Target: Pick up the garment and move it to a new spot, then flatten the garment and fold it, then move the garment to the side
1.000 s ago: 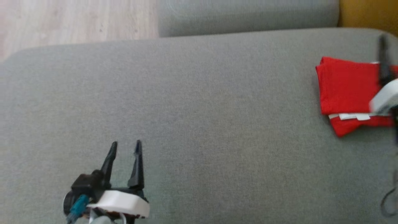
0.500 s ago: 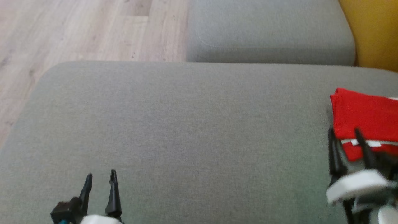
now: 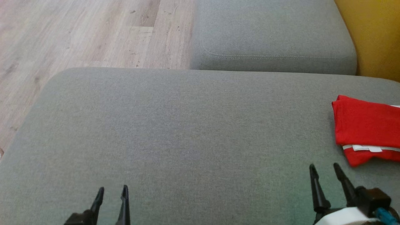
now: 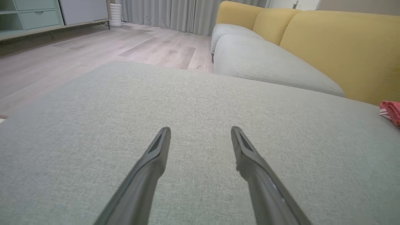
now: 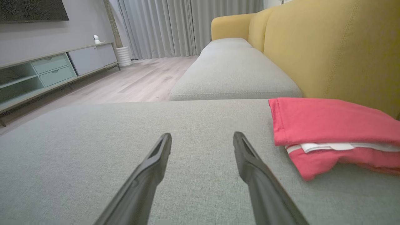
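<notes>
The garment (image 3: 365,128) is red with a white trim, folded into a flat stack at the right edge of the grey sofa cushion (image 3: 187,131). It also lies to the right in the right wrist view, garment (image 5: 328,125), and a red corner of the garment (image 4: 390,111) peeks in at the far right of the left wrist view. My right gripper (image 3: 325,168) is open, empty, just short of the garment's near side. At the lower left my left gripper (image 3: 112,191) hovers open and empty over bare cushion.
A second grey seat cushion (image 3: 272,37) lies beyond, with the yellow sofa back (image 3: 375,37) along the right. Wooden floor (image 3: 78,34) runs past the cushion's left and far edges. A low TV cabinet (image 5: 47,72) stands across the room.
The head camera has tilted and shifted. My right gripper has drawn back off the garment to its near side, and the left gripper sits lower in view. The garment stays folded in place.
</notes>
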### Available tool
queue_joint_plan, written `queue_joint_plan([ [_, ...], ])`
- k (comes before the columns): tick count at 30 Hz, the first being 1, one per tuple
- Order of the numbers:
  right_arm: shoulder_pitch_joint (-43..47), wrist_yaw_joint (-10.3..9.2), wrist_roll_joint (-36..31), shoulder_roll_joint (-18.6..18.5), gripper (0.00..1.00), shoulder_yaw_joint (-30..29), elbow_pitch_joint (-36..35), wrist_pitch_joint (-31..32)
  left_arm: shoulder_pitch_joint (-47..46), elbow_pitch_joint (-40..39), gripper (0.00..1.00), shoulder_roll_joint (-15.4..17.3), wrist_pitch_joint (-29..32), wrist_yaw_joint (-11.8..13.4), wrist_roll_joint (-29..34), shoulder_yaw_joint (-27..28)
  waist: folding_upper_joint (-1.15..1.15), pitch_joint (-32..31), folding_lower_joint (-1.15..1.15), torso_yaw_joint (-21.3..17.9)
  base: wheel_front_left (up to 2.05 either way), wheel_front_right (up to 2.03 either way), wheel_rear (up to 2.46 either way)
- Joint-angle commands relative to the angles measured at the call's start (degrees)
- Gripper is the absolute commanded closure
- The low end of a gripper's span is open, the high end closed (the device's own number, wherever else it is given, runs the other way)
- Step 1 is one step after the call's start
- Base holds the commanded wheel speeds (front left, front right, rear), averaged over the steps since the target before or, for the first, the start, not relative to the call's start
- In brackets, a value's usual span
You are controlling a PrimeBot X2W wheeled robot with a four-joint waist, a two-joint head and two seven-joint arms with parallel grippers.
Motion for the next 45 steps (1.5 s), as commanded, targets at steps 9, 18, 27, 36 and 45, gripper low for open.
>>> queue_joint_plan([
  [9, -1.72, -0.04, 0.63, -0.54, 0.00, 2.53, -0.65, -0.82, -2.84, -0.09, 0.00, -0.06, -0.19, -0.14, -0.08, 1.67, 0.00, -0.17, 0.00, -0.46, 0.00, 0.00, 0.00],
  [18, 0.49, 0.00, 1.88, -0.02, 1.00, 1.21, 5.06, 0.18, 0.78, 3.92, 1.00, -2.46, 0.26, -0.57, -0.96, 0.00, 0.00, -0.05, 0.00, -0.76, 0.00, 0.00, 0.00],
  [27, -0.91, 0.00, 8.28, -0.35, 1.00, 1.04, 5.40, 0.75, -0.10, 4.23, 1.00, -3.75, 1.53, -2.42, -4.75, 2.86, 0.00, 0.31, 0.00, -1.14, 0.00, 0.00, 0.00],
  [36, -2.29, -0.01, 14.57, -0.61, 1.00, 0.84, 5.72, 1.34, -1.06, 4.66, 1.00, -5.06, 2.82, -4.32, -8.50, 5.74, 0.00, 0.68, 0.00, -1.52, 0.00, 0.00, 0.00],
  [45, -3.66, -0.01, 20.82, -0.82, 1.00, 0.58, 6.02, 1.98, -1.99, 5.04, 1.00, -6.40, 4.12, -6.20, -12.23, 8.65, 0.00, 1.05, 0.00, -1.90, 0.00, 0.00, 0.00],
])
